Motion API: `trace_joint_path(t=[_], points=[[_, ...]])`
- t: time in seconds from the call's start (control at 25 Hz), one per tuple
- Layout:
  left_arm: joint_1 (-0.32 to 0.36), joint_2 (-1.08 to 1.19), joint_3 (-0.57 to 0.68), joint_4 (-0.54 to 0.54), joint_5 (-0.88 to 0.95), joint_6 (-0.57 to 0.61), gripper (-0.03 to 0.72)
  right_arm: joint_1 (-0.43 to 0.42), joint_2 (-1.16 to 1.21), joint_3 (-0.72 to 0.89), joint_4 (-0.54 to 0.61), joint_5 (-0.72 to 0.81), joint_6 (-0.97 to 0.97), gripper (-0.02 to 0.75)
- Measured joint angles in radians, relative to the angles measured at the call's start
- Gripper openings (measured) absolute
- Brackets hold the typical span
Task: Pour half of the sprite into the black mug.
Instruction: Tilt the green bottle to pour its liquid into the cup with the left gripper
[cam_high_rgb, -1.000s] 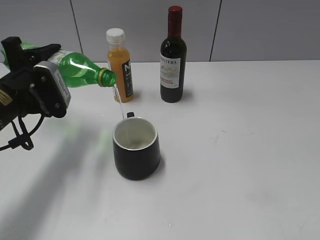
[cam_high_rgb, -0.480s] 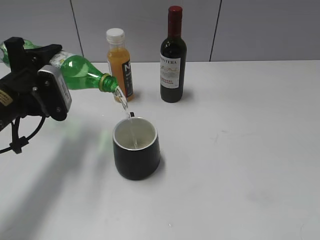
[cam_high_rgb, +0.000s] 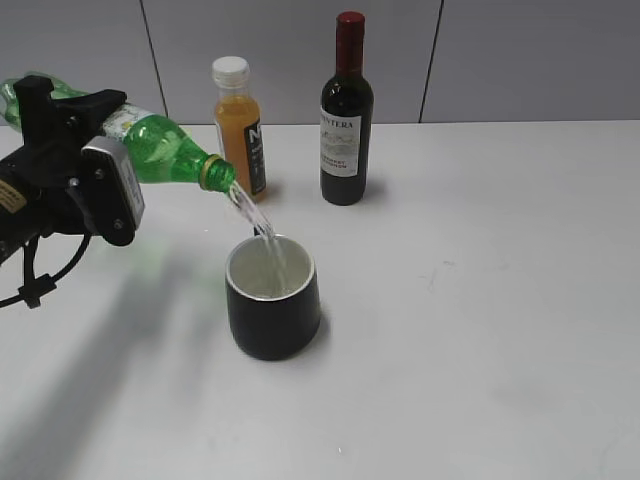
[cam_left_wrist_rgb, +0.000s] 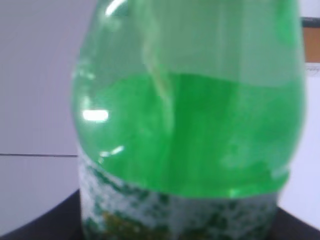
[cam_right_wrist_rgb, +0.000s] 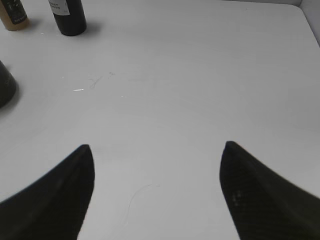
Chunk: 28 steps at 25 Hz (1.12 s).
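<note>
The left gripper (cam_high_rgb: 75, 150) holds the sprite (cam_high_rgb: 165, 155) in the air, to the left of the black mug (cam_high_rgb: 272, 297) and higher than it. Its jaws are closed around the label part of the bottle. The bottle lies almost flat, with the open neck pointing right and a little down, toward the mug. A thin clear stream runs from the mouth of the bottle down into the mug, and it lands inside the white interior. In the left wrist view the sprite (cam_left_wrist_rgb: 190, 125) fills nearly the whole picture, and some liquid is visible inside the green plastic.

The black mug stands upright on the white worktop (cam_high_rgb: 480, 330). Behind the mug, near the wall, stands the orange juice bottle (cam_high_rgb: 240, 130) with its white cap. The dark wine bottle (cam_high_rgb: 346, 115) stands behind the mug and to the right, close beside the juice bottle but not touching it.

The right gripper (cam_right_wrist_rgb: 155, 192) is over a bare part of the worktop, well to the right of the mug. Its jaws are wide apart and they hold nothing. In this view only the edge of the black mug (cam_right_wrist_rgb: 7, 89) shows at the left.
</note>
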Motion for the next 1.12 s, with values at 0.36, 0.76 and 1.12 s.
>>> trace_joint_path(t=[0.36, 0.76, 1.12], points=[[0.000, 0.000, 0.000, -0.001, -0.006, 0.000, 0.421, 0.000, 0.000, 0.000, 0.000, 0.000, 0.000, 0.590], [0.000, 0.000, 0.000, -0.002, -0.009, 0.018, 0.421, 0.000, 0.000, 0.000, 0.000, 0.000, 0.000, 0.590], [0.000, 0.000, 0.000, -0.004, -0.015, 0.018, 0.421, 0.000, 0.000, 0.000, 0.000, 0.000, 0.000, 0.590]])
